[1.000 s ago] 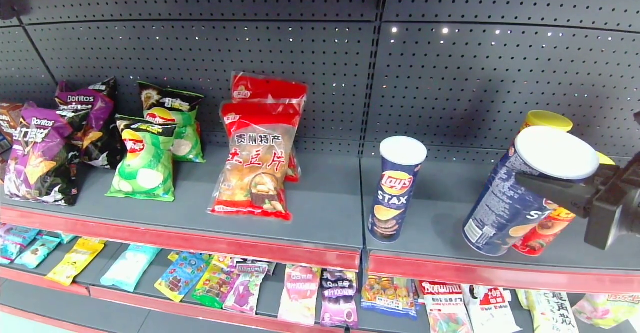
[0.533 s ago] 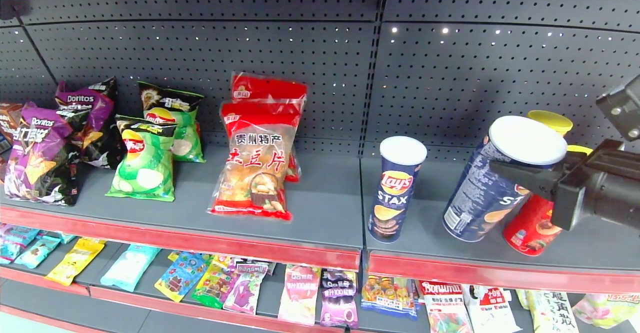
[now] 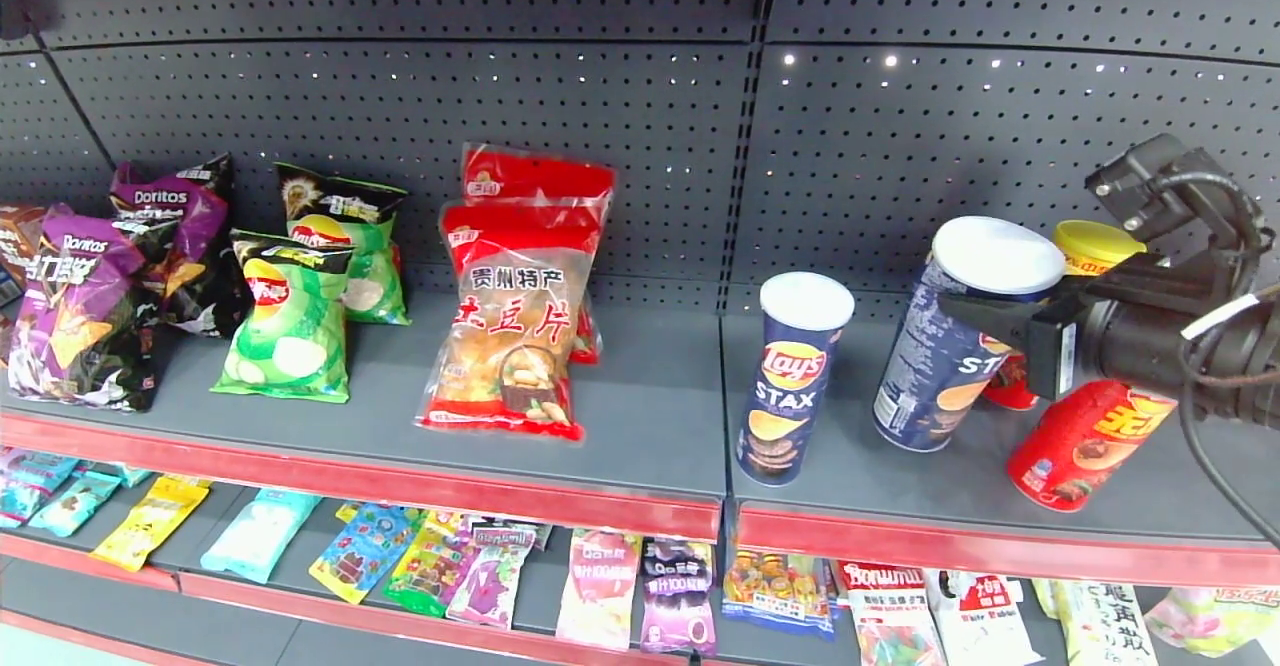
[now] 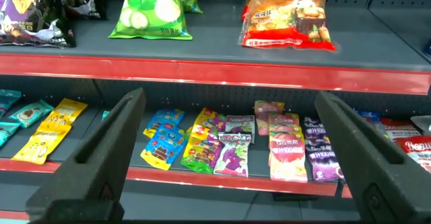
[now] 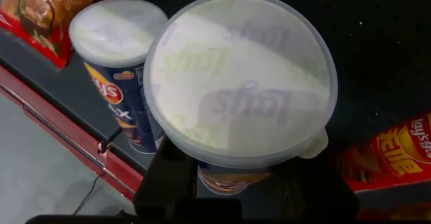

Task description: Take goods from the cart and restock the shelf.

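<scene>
My head camera looks down on the shelf (image 3: 650, 416); my left wrist faces it from lower; my right wrist sits close above the blue chip can (image 5: 239, 76).

You have on the upper shelf (image 3: 640, 416), left to right: two purple chip bags (image 3: 75, 311) (image 3: 180, 231), two green chip bags (image 3: 290, 321) (image 3: 350, 246), two red snack bags (image 3: 505, 331) (image 3: 535, 176), two blue canisters (image 3: 790, 386) (image 3: 950, 346), two red canisters (image 3: 1085, 441) (image 3: 1095, 243).

A dark grey pegboard back panel (image 3: 400, 96) rises behind the shelving, and some of its small holes glint with pinpoints of light. A slotted upright (image 3: 745, 146) divides two bays. The grey shelf (image 3: 650, 416) has a red front edge (image 3: 400, 481), with a lower shelf (image 3: 300, 636) beneath. The floor (image 5: 40, 170) is plain grey.
</scene>
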